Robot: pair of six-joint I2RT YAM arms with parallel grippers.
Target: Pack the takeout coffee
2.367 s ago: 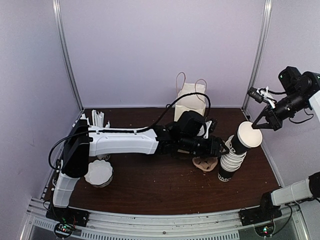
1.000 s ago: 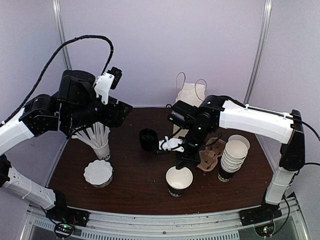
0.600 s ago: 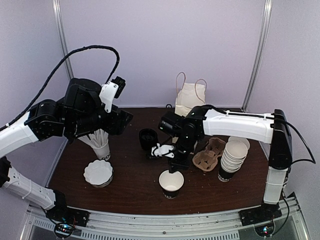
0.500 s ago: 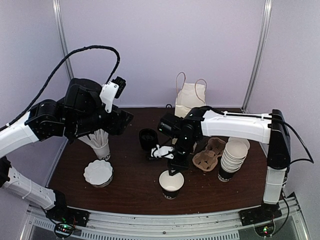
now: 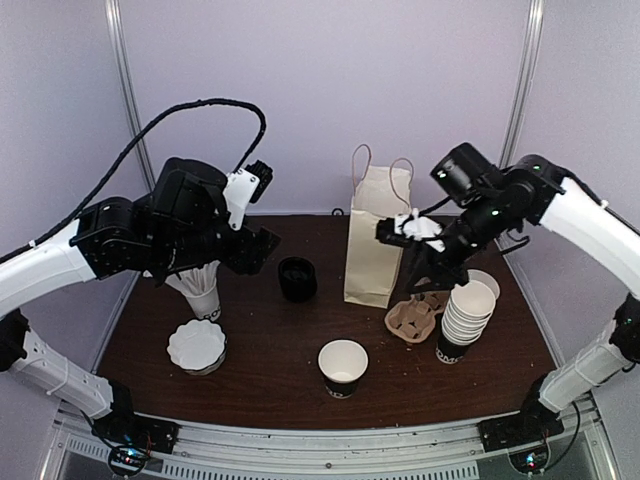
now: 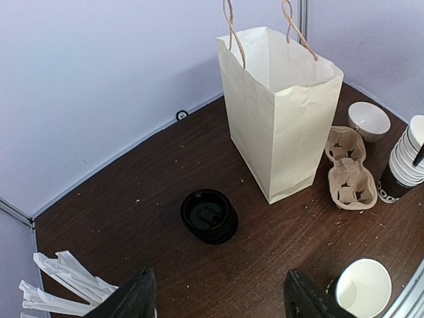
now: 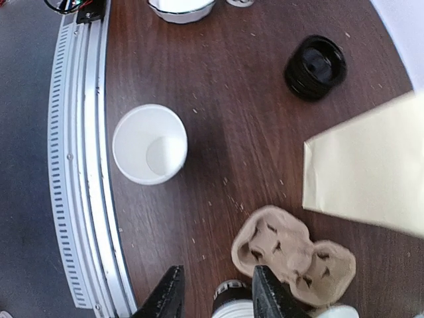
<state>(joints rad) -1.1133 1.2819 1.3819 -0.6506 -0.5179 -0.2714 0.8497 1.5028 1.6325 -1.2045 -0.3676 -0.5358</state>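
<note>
The short dark thing is a stack of black cup lids, standing alone mid-table left of the tall cream paper bag (image 5: 375, 240). It also shows in the left wrist view (image 6: 209, 215) and in the right wrist view (image 7: 315, 67). My left gripper (image 5: 262, 250) hangs high above the table, open and empty (image 6: 218, 301), with the black lids below and ahead of it. My right gripper (image 5: 420, 272) is open and empty (image 7: 218, 295), raised over the brown cup carrier. The bag (image 6: 278, 112) stands upright with its mouth open.
A lidless white-inside cup (image 5: 343, 365) stands near the front edge. A brown cup carrier (image 5: 415, 318) lies right of the bag, beside the stack of cups (image 5: 465, 315). A white cup of straws (image 5: 200, 290) and a stack of white lids (image 5: 197, 345) sit at the left.
My right gripper has left the lidless cup at the front and risen to the right, above the cup carrier. The bag has not moved. My left arm shifted slightly right.
</note>
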